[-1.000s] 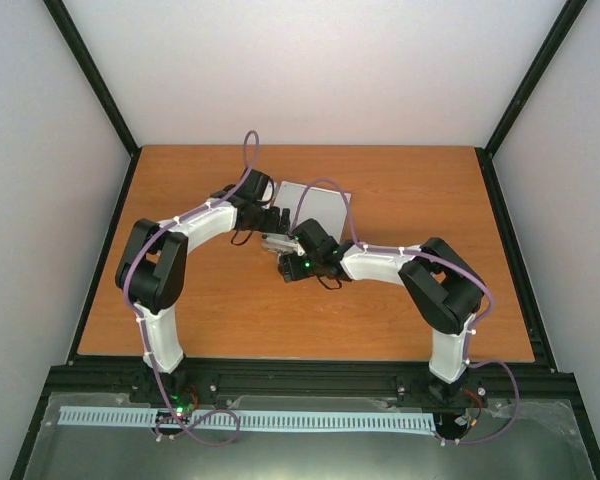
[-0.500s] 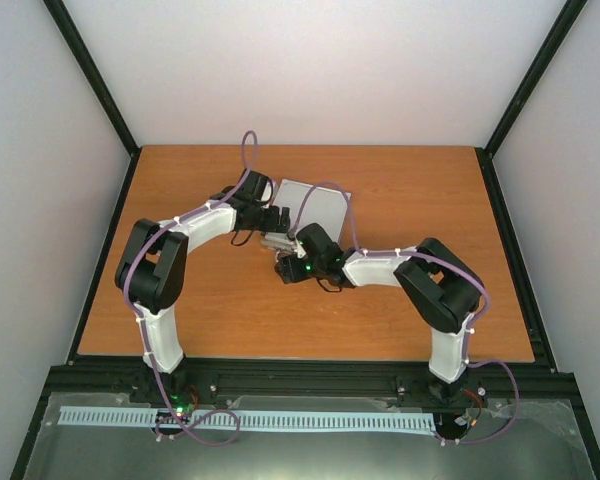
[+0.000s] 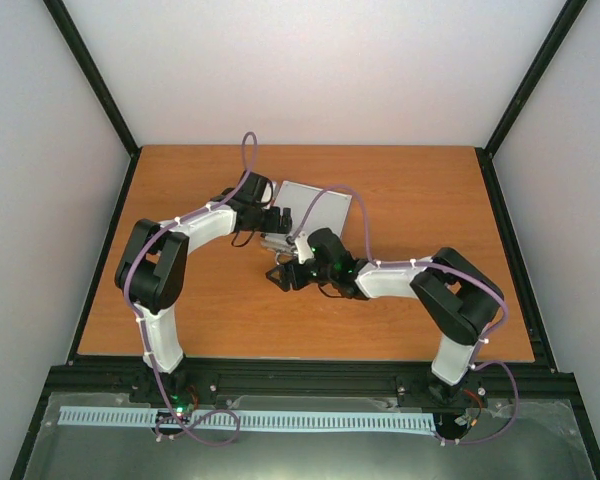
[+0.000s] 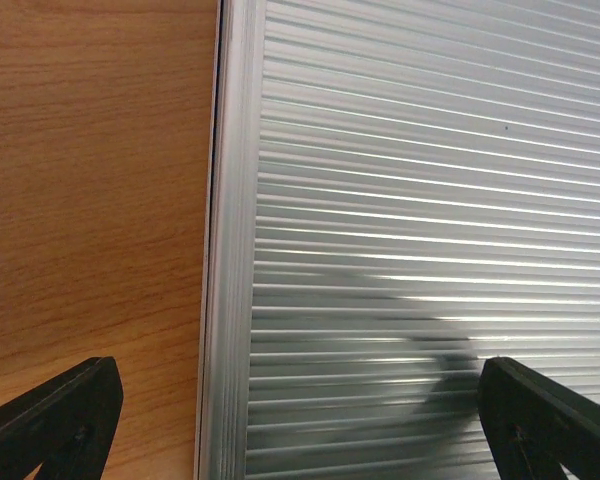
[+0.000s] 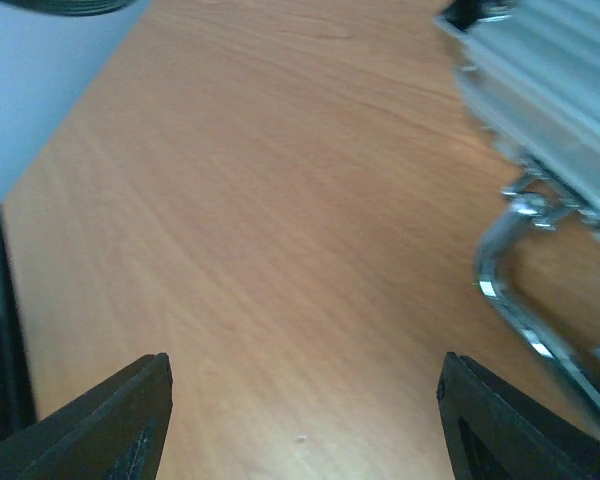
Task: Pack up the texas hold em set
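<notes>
hovering over the left edge of the case [image 4: 430,200], the left gripper [image 4: 300,415] has its fingers spread wide and grasps nothing. one finger hangs above the table [image 4: 90,180] and the other above the ribbed lid, a stance that appears suited to straddling or pressing down on that edge. the case lies flat and shut, lid up, at the middle of the table toward the far side; chips, buttons and cards are not in view. the chrome handle [image 5: 510,290] projects from its near side. the right gripper [image 5: 305,400], likewise released and empty, sits low just beside the handle, probably positioned to reach it. wood shows on every side of the case, whose edges lie well apart from the table rim, so sliding or lifting it appears unobstructed.
</notes>
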